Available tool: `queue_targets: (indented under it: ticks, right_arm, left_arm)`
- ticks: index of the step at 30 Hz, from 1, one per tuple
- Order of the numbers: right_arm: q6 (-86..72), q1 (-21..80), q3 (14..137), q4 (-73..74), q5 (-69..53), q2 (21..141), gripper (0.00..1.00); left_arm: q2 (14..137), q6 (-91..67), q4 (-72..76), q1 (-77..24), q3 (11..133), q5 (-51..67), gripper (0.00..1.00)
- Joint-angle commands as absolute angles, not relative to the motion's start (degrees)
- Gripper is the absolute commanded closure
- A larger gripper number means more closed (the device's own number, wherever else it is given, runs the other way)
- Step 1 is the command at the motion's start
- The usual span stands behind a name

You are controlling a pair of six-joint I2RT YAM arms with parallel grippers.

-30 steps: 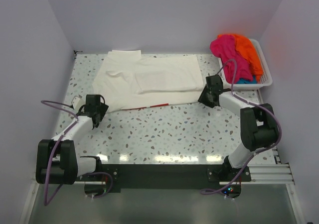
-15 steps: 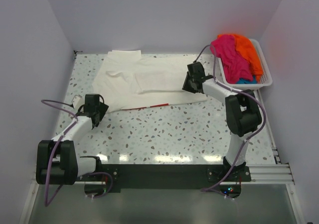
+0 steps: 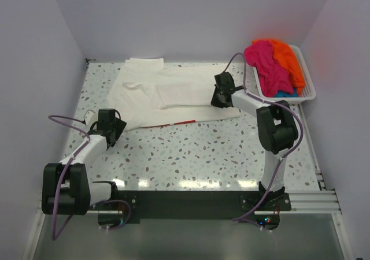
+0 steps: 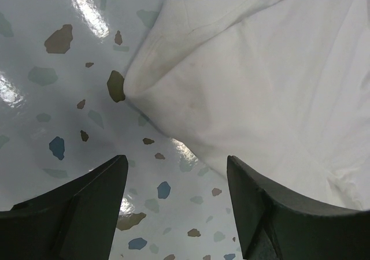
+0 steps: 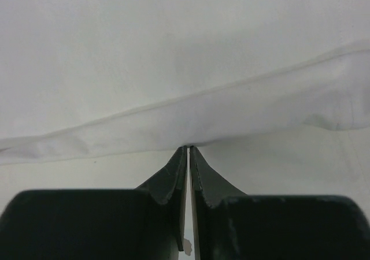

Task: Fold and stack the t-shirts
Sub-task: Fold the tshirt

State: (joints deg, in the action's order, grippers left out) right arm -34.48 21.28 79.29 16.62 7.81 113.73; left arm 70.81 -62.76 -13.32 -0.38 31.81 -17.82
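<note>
left end effector [image 4: 176, 163]: jaws wide apart, empty. It hovers over the counter [image 3: 191, 150], just short of the shirt's near-left corner.
cream t-shirt [image 3: 173, 92]: lies on the far half of the counter, spread mostly flat with one panel lapped over the middle. A thin red strip of print shows at its near edge.
right end effector [image 5: 188, 149]: sits on the shirt's right part with the jaws closed to a slit. A raised ridge of cream cloth runs across the tips and looks pinched.
handling: judged soft, light and limp. It will sag and drag rather than slide as a sheet, layers may cling, and nothing about it is fragile.
where to grip: likely at hems, sleeve edges or corners. A pinch in the middle may catch both layers, and both ends probably need lifting together to keep a fold straight.
top view only: shows the whole shirt outline, both arms, and the red print.
left wrist only: shows the rounded, stitched sleeve-like corner and the bare speckled counter between the jaws.
right wrist only: shows the closed jaws and the cloth ridge at the tips, which the arm hides from above.
basket [image 3: 309, 89]: white, at the far right edge, well apart from the cream shirt.
pink tee [image 3: 260, 60]: heaped in the basket and spilling over its left rim.
orange tee [image 3: 286, 58]: in the basket, touching the pink one.
teal tee [image 3: 283, 93]: in the basket, only a sliver visible under the others.
</note>
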Motion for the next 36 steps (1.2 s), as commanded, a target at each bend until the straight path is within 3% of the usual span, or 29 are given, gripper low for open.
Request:
queue_targets:
  ticks: [1,7,27,36]
  right_arm:
    - [-34.2,21.6,81.6,16.3,7.0,115.1,0.92]
    - [-34.0,21.6,82.0,16.1,7.2,116.2,0.98]
    - [-30.5,21.6,90.5,13.7,9.4,122.1,0.97]
    - [-28.9,21.5,92.8,11.2,10.1,124.4,0.83]
  left_arm:
    - [70.9,-61.4,-11.2,0.0,34.0,-17.7,0.26]
    - [71.5,-61.4,-10.6,1.3,34.0,-17.0,0.26]
    - [72.7,-60.2,-9.7,2.5,34.3,-15.2,0.26]
    - [73.6,-60.1,-8.8,2.8,34.0,-14.6,0.24]
